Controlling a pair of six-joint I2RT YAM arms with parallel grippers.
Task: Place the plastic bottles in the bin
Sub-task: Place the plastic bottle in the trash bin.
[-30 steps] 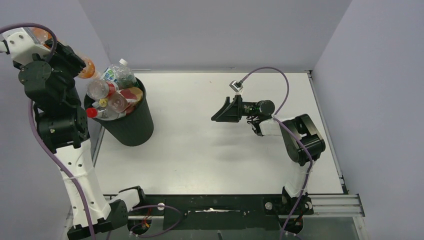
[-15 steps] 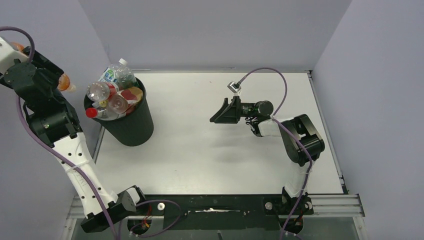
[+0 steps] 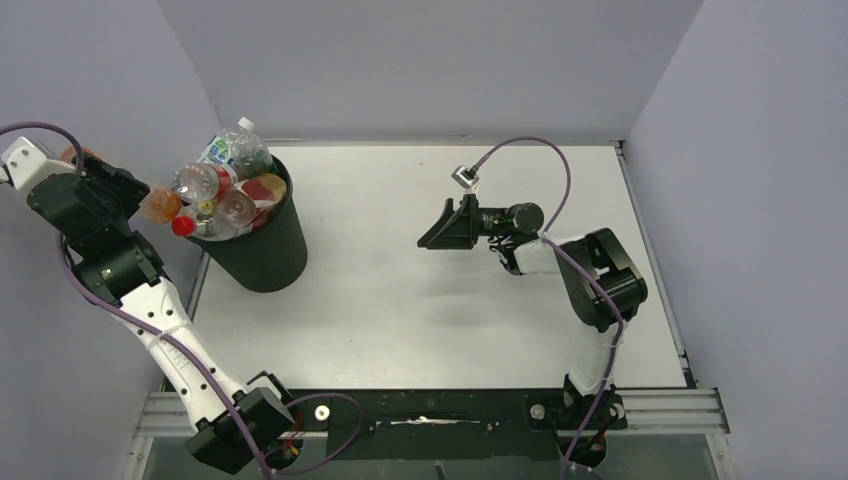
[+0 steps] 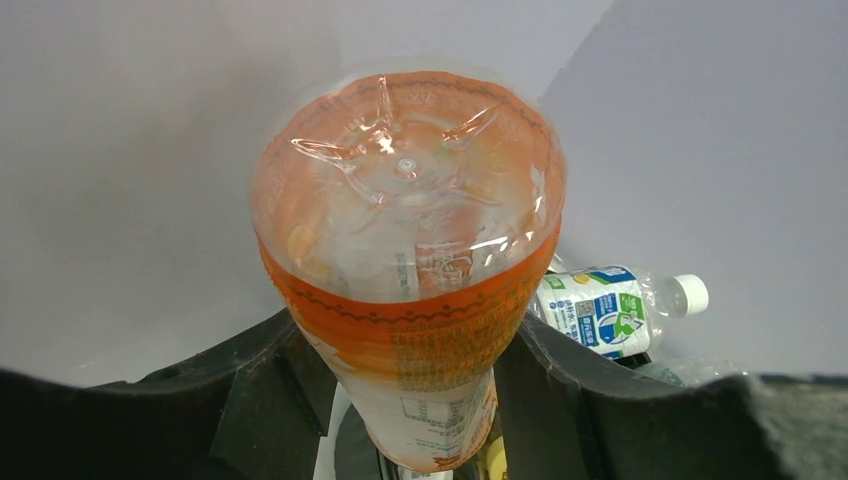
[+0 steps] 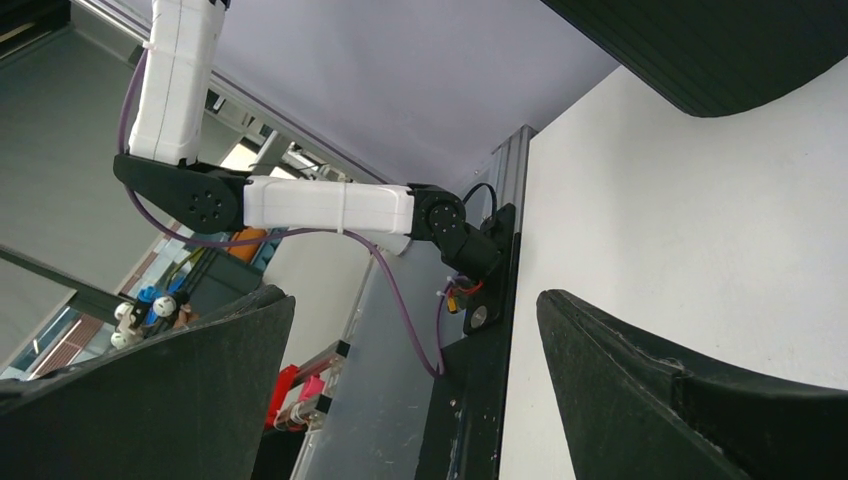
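Left hand: my left gripper (image 3: 140,200) is clamped on the orange bottle (image 4: 410,260), a finger on each side of its body and its base towards the wrist camera.
Bottle position: lifted off the table (image 3: 400,320), just left of the bin's rim; I cannot tell whether it touches the heap.
Bin: the bin (image 3: 262,255) stands far left, piled above its rim with bottles. A blue-green labelled bottle (image 3: 232,150) lies on top at the far side.
Why held high: I judge the bottle must clear the rim and could roll off so full a pile.
Right hand: my right gripper (image 3: 433,224) has its fingers wide apart and empty, hovering right of centre, well away from the bin.
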